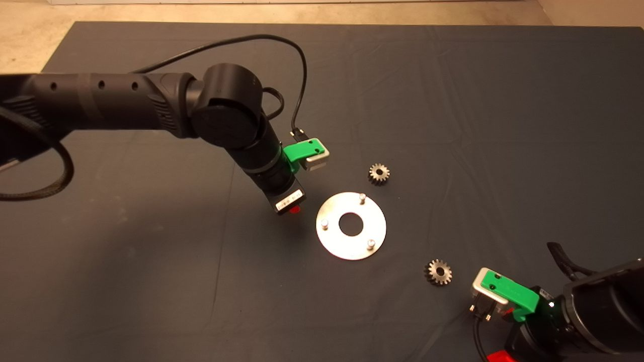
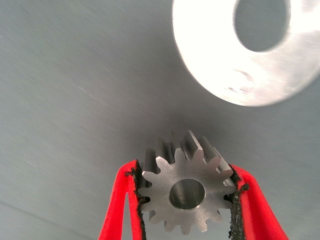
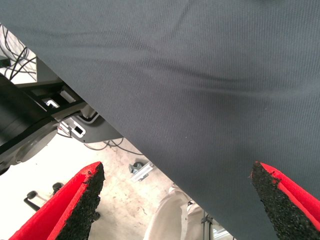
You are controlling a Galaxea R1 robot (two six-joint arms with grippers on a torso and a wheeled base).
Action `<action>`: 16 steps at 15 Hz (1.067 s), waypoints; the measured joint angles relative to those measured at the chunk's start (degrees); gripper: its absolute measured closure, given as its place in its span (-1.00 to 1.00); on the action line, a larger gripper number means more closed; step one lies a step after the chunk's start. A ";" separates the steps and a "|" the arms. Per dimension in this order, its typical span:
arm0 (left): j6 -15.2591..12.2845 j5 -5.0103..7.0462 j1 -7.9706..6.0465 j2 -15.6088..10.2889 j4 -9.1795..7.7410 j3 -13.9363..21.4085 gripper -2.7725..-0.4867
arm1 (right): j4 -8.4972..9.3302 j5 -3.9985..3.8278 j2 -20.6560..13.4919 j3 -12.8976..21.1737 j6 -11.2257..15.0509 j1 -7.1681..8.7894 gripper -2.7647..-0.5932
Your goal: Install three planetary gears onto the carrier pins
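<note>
Head view shows the right gripper parked at the near right corner of the dark mat; its wrist view shows its fingers spread wide with nothing between them, over the mat's edge. Just left of it and a little farther lies one planetary gear flat on the mat. Farther and to the left sits the silver carrier disc, its three carrier pins upright and all bare. Level with the disc, just beside its left edge, the left gripper points down, and its wrist view shows its fingers clamped narrow on a second planetary gear, held near the disc. Farthest, beyond the disc's right side, a third planetary gear lies flat.
</note>
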 joint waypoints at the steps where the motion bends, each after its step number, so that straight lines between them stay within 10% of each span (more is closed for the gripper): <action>1: -1.44 0.16 0.01 -0.05 -0.01 1.40 0.86 | 0.00 -0.18 0.09 0.00 0.00 0.17 -0.46; 16: -9.98 0.83 0.01 4.79 4.96 4.53 0.88 | 0.04 -0.47 0.11 0.00 0.02 1.55 -0.46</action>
